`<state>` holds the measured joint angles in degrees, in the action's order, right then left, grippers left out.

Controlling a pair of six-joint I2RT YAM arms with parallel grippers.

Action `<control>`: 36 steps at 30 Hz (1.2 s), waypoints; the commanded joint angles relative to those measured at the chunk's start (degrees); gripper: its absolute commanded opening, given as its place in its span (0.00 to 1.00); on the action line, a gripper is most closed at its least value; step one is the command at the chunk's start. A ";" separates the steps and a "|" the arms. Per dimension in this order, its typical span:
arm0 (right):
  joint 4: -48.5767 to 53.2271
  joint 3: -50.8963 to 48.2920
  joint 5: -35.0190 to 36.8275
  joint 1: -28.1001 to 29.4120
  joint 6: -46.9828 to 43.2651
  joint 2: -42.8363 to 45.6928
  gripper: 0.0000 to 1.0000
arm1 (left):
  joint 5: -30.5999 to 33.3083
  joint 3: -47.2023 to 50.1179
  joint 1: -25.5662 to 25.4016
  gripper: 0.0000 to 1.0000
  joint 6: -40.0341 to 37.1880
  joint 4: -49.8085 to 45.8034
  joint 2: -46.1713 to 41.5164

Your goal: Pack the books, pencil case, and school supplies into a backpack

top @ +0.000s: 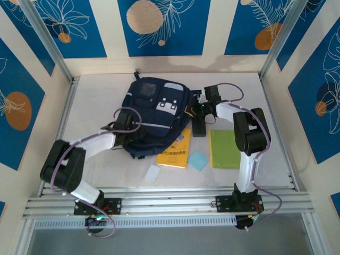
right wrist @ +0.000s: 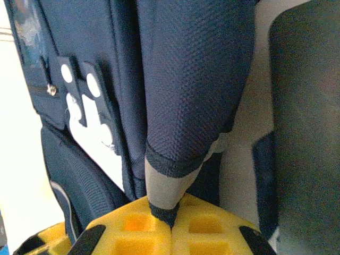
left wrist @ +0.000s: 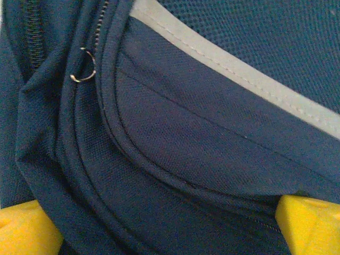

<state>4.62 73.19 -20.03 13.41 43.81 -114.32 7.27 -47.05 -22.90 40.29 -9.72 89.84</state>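
The navy backpack (top: 154, 109) lies flat in the middle of the table, front pocket up. My left gripper (top: 129, 125) presses on its lower left side; its yellow fingertips (left wrist: 24, 231) stand wide apart, open, with blue fabric (left wrist: 175, 159) and a zipper ring (left wrist: 85, 66) ahead. My right gripper (top: 197, 106) at the bag's right edge is shut on a grey-and-navy strap end (right wrist: 170, 186). The black pencil case (top: 198, 126), yellow-orange book (top: 175, 150), green book (top: 224, 149), light-blue pad (top: 198, 160) and white piece (top: 152, 173) lie on the table.
The yellow-orange book's upper left corner is tucked under the backpack's lower edge. A metal rail (top: 170, 199) runs along the near edge and frame posts (top: 50, 45) stand at the back corners. A dark blurred shape (right wrist: 305, 122) stands right of the strap.
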 commanded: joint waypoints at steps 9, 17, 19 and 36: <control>0.03 -4.14 -8.19 6.22 15.24 12.14 0.00 | 1.34 -29.57 5.78 1.00 -16.01 2.28 17.33; -7.07 -1.77 -0.56 6.63 30.06 10.57 0.00 | -9.27 -31.33 4.94 1.00 -19.27 -13.27 5.87; -8.88 -0.63 -0.03 6.88 32.94 8.93 0.00 | -10.79 -28.06 3.91 1.00 -18.33 -13.78 0.70; -12.38 3.35 3.99 12.25 41.71 5.38 0.00 | -6.32 -3.32 -14.94 0.70 -2.34 10.61 -9.01</control>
<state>-3.55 73.93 -13.69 24.53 82.89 -110.91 -3.07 -50.85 -35.35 35.62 -7.84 78.78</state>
